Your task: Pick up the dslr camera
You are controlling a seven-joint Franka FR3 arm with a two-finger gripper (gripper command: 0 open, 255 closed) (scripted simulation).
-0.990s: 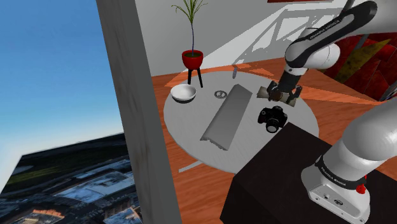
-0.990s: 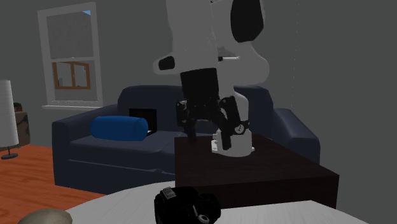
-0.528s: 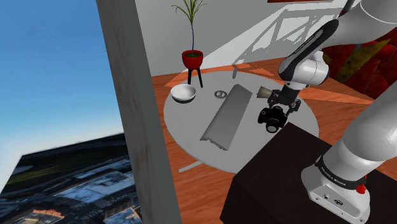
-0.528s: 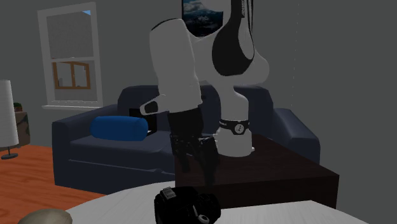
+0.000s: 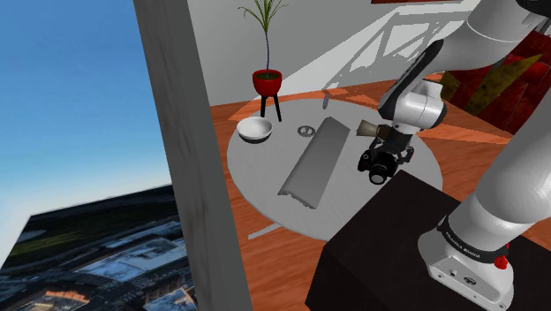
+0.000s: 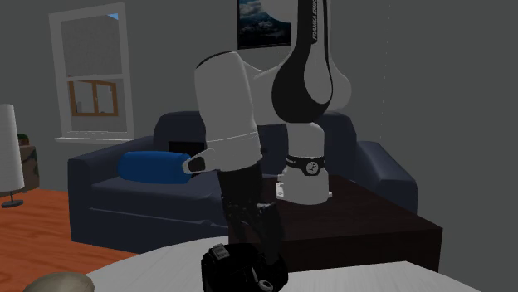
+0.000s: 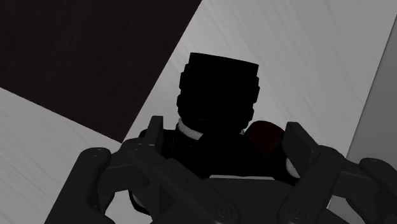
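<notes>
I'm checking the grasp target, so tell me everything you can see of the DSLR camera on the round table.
The DSLR camera is all black, with a ribbed lens barrel and a dark red patch on its body. It sits on the grey round table, near the edge by the dark stand. The open pincer straddles its body; contact cannot be made out.

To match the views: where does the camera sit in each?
Shoulder: camera on the table edge nearest the stand, right of centre.
Second exterior: camera at bottom centre, under the arm.
Wrist: camera inside the open gripper.
Shared landmark: the dark stand.
</notes>
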